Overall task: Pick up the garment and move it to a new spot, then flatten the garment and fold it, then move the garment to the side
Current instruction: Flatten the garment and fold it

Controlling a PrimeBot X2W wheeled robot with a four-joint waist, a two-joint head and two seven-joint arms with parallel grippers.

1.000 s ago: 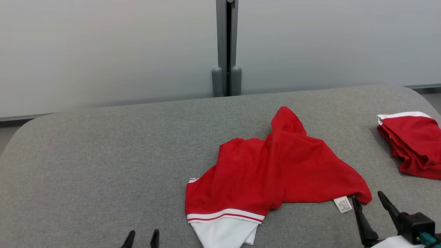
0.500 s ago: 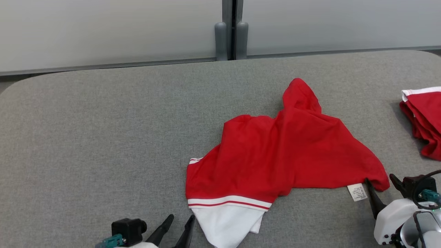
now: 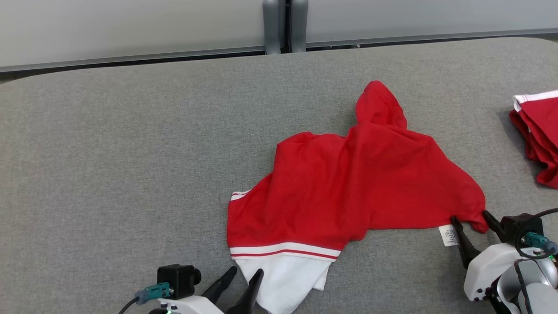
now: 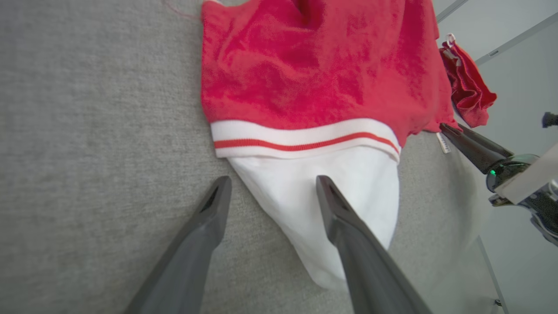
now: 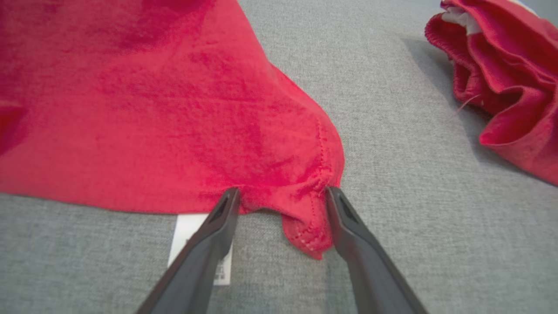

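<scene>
One red garment [image 3: 348, 183] is lying crumpled at the middle of the grey bench [image 3: 109, 152], its white panel [image 4: 322, 192] nearest the robot. The left tool [image 4: 273, 179] is standing spread, straddling that panel's edge and gripping nothing. The right tool [image 5: 282, 190] is also standing released, its fingers bracketing the garment's stitched corner. The right wrist view is showing, close up, a white label [image 5: 183, 235] partly behind one finger. A folded red pile [image 3: 538, 131] is sitting well apart at the bench's right.

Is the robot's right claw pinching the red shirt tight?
No, the right gripper is open, straddling the red corner of the garment without closing on it.
</scene>
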